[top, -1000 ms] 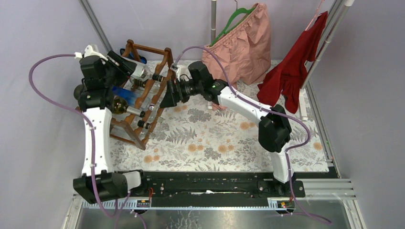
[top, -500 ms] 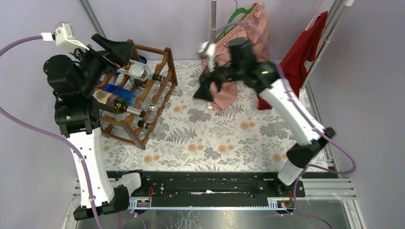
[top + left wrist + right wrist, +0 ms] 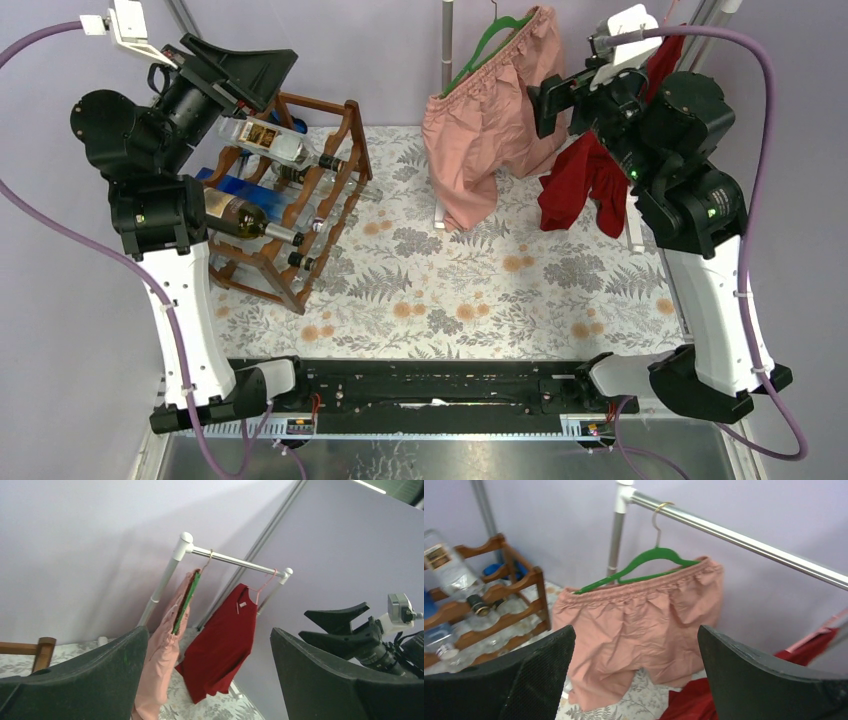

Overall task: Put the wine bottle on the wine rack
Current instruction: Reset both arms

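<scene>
Bottle (image 3: 245, 215): lies on its side in a middle cradle of the rack (image 3: 312, 100), neck toward 4 o'clock.
Rack: 10 o'clock on the surface (image 3: 450, 290).
Left end effector (image 3: 209, 632): spread, empty. A second ago it was down at the bottle; now it is lifted to 11 o'clock.
Right end effector (image 3: 636, 630): spread, empty, withdrawn to 1 o'clock.
Meaning: bottle released, so placement looks done.

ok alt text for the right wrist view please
Pink gathered shorts on a green plastic hanger hang from a silver metal rail. A reddish-brown wooden wine rack holding bottles stands left; the right gripper gapes open below.
</scene>
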Controlling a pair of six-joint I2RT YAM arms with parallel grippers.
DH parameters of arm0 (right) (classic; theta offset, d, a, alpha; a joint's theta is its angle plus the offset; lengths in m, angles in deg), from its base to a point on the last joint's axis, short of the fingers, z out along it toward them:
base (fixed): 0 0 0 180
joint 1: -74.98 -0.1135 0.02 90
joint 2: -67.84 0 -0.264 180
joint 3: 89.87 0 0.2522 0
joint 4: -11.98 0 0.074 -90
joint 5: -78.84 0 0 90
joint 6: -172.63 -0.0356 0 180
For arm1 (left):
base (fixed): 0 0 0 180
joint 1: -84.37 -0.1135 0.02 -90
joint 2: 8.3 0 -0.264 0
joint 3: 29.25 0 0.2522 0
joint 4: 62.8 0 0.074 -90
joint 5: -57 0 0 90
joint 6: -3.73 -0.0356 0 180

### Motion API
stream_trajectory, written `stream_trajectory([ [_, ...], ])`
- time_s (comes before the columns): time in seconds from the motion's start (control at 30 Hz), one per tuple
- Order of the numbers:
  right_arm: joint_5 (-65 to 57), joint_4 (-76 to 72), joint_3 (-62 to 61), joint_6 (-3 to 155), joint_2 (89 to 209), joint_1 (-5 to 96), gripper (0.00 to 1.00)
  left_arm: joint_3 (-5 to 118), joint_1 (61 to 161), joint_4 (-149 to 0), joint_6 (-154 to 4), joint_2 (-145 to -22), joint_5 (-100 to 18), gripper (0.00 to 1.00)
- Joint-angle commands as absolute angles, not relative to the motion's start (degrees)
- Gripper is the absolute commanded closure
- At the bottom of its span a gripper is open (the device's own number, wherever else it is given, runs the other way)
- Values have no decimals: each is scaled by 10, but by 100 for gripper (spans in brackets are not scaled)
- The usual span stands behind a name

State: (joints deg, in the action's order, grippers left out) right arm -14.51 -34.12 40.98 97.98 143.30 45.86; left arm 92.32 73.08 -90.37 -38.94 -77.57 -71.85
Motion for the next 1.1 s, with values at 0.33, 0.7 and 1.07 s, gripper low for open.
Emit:
stream_trajectory([
  [0.33,-272,-256,391,934,1412,462,0,980,734,-875,-385,-777,-770,1],
  [0.7,-294,-233,401,939,1431,462,0,990,734,-937,-461,-764,-742,1],
  [1.07,-295,-227,392,948,1433,462,0,974,734,-976,-502,-746,-724,1],
])
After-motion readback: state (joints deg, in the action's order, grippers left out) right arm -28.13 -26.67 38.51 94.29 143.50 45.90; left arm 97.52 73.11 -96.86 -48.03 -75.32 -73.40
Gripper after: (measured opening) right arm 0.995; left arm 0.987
